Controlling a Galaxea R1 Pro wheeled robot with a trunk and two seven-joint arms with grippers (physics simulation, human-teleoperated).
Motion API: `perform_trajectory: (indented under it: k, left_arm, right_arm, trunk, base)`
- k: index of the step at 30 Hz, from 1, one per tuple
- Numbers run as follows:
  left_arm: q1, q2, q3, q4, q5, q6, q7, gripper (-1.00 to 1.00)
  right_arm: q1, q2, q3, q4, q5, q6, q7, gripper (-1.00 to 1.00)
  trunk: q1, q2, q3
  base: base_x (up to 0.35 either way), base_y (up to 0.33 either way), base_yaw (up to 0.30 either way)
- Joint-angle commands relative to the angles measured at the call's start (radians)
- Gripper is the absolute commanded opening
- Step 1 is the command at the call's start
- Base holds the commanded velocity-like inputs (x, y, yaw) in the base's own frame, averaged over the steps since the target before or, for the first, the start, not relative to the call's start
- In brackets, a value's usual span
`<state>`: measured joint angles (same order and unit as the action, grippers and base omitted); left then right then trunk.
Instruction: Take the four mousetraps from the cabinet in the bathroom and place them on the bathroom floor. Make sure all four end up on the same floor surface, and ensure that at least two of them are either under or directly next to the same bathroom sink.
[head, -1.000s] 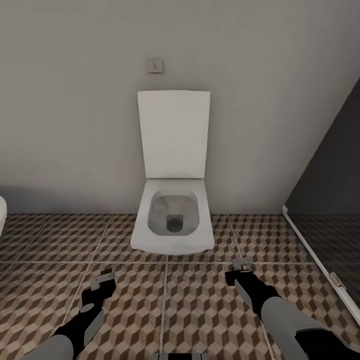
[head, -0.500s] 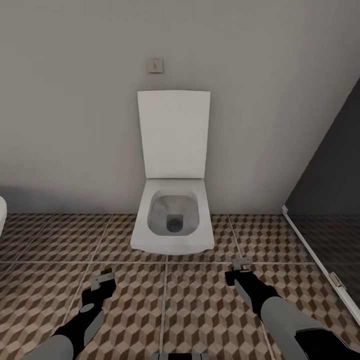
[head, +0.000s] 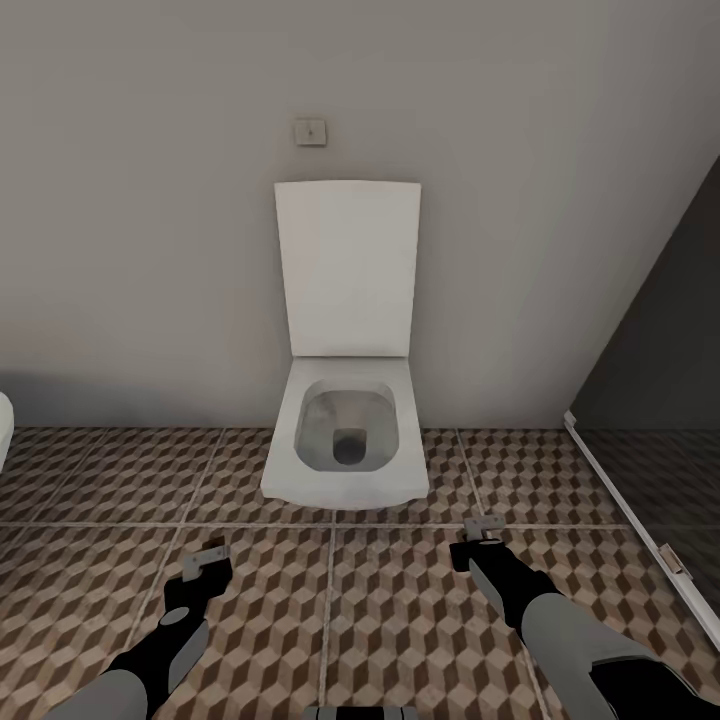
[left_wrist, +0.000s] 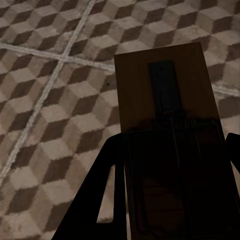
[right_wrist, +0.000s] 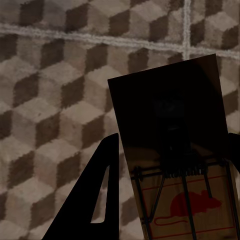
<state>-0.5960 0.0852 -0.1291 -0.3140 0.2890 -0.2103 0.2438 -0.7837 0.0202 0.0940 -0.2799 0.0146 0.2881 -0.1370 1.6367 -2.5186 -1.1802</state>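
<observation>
- The left end effector (head: 208, 560) hangs low over the bathroom floor (head: 400, 620), near the bottom of the head view. In the left wrist view it is clamped on a brown mousetrap (left_wrist: 165, 95) that sticks out flat past its two dark fingers (left_wrist: 95, 200).
- The right end effector (head: 478, 535) hangs over the floor too, a bit farther ahead. In the right wrist view it is clamped on a second mousetrap (right_wrist: 170, 120). This one has a red mouse picture on its pale end, close to the fingers (right_wrist: 95, 200).
- Both traps are up in the air above the tiles. They are not lying on the floor.
- The floor tiles have a brown, beige and white cube pattern with pale lines between them.
- Just past the two arms stands a white toilet (head: 345, 440) with its lid (head: 347, 265) up against the wall.
- A small square button plate (head: 309, 131) sits on the grey wall (head: 140, 220) above the lid.
- A dark panel with a white edge (head: 640, 520) runs along the right side.
- A bit of something white and round (head: 4, 430) shows at the far left edge.
</observation>
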Motion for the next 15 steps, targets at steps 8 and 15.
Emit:
perform_trajectory:
  k: [8,15]
  left_arm:
    - [0.000,0.001,-0.009,0.003,0.007,-0.003,0.008,-1.00]
    - [0.000,0.001,-0.009,0.004,0.000,-0.002,0.008,-1.00]
  right_arm:
    - [0.000,-0.002,0.006,-0.002,-0.001,0.008,-0.004,-1.00]
    - [0.000,-0.001,0.006,-0.002,-0.001,0.008,-0.004,-1.00]
  trunk:
    - [0.000,0.000,-0.001]
    - [0.000,0.000,-0.001]
  base:
    - [0.001,0.004,0.000]
    - [0.061,0.191,0.000]
